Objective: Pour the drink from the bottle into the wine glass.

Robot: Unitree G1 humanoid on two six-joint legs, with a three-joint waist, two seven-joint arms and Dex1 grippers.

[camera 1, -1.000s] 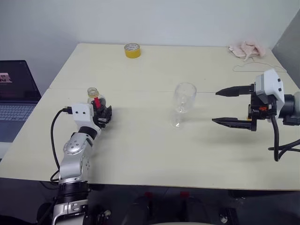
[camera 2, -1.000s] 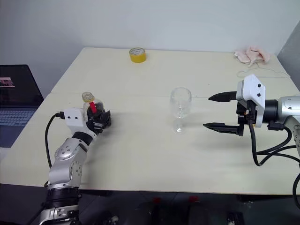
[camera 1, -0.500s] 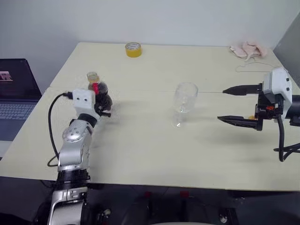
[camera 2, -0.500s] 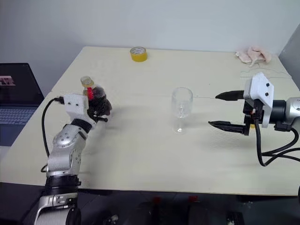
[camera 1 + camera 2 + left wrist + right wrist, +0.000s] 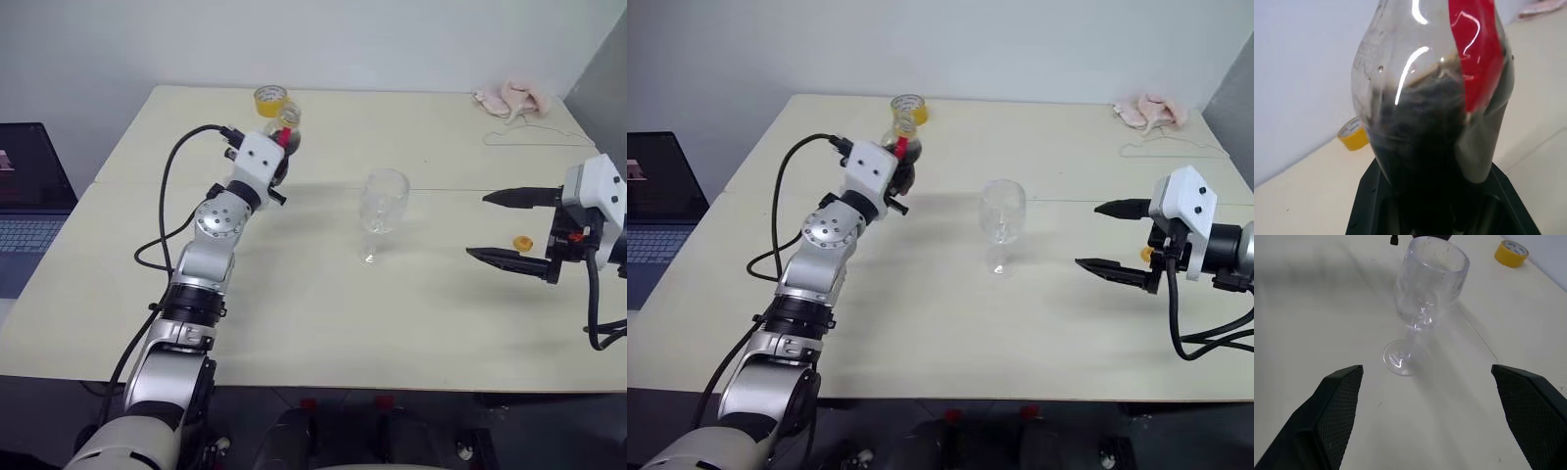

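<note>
My left gripper [image 5: 278, 168] is shut on the bottle [image 5: 1435, 122] and holds it in the air, roughly upright, to the left of the wine glass [image 5: 384, 203]. The bottle is clear with a red neck label, and the dark drink [image 5: 1420, 152] fills its lower body. The wine glass stands empty and upright near the table's middle. My right gripper [image 5: 477, 225] hangs open to the right of the glass, pointing at it, with nothing between its black fingers [image 5: 1337, 401].
A yellow tape roll [image 5: 269, 97] lies at the table's far edge just behind the bottle. A pink cloth [image 5: 509, 98] and a thin cord [image 5: 534, 142] lie at the far right. A small orange round thing [image 5: 522, 242] sits by my right gripper. A laptop [image 5: 24, 196] stands left of the table.
My left gripper closed on the bottle, lifted it off the table and carried it up, farther away and to the right. The right gripper stayed open, almost in place.
</note>
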